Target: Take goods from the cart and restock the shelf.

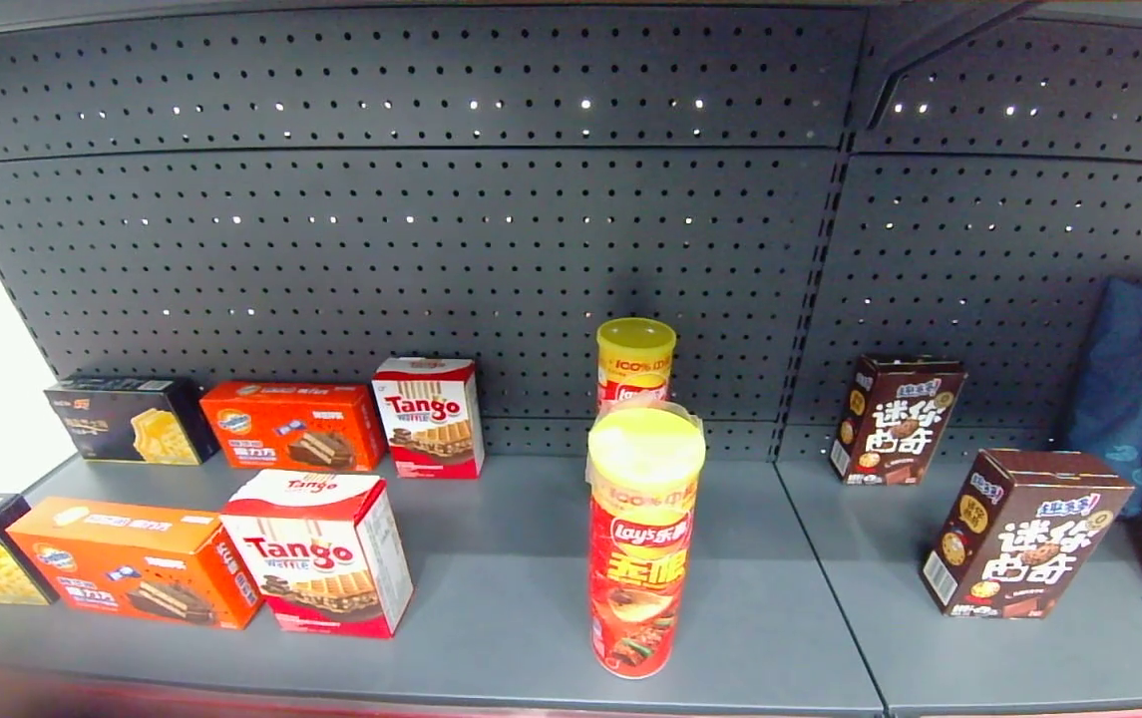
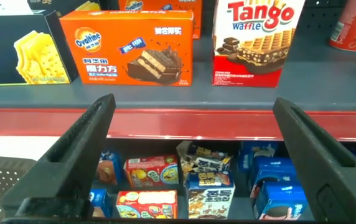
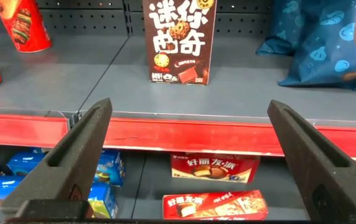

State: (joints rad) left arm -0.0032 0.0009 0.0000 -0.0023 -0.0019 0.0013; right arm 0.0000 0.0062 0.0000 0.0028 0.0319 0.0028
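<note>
The left hand (image 2: pixel 193 109) is held level in front of the red front lip (image 2: pixel 184 122) of a grey metal shelf (image 1: pixel 511 588). Its two black fingers (image 2: pixel 78 155) are spread wide apart. Just beyond the fingertips, an orange cardboard box picturing a chocolate wafer (image 2: pixel 131 46) stands near the shelf's front. A white-and-red wafer box (image 2: pixel 252 40) sits beside it on the robot's right, and a black box picturing yellow crackers (image 2: pixel 19 50) on its left. Below the lip, under this hand, sit small colourful snack boxes (image 2: pixel 209 186).

The right hand (image 3: pixel 189 109) takes the same level pose farther right along the same red lip, its black fingers (image 3: pixel 72 162) also wide apart. Straight ahead of it stands an upright brown cardboard cookie box (image 3: pixel 179 40). Dark blue soft bags (image 3: pixel 327 43) lie to that box's right. A tall red crisp tube with a yellow lid (image 1: pixel 642 538) stands well to its left, between the two hands' places. Beneath this hand lie flat red boxes (image 3: pixel 215 168).

From the head camera, a second row of the same goods stands behind the first, against the dark perforated back panel (image 1: pixel 411 249).
</note>
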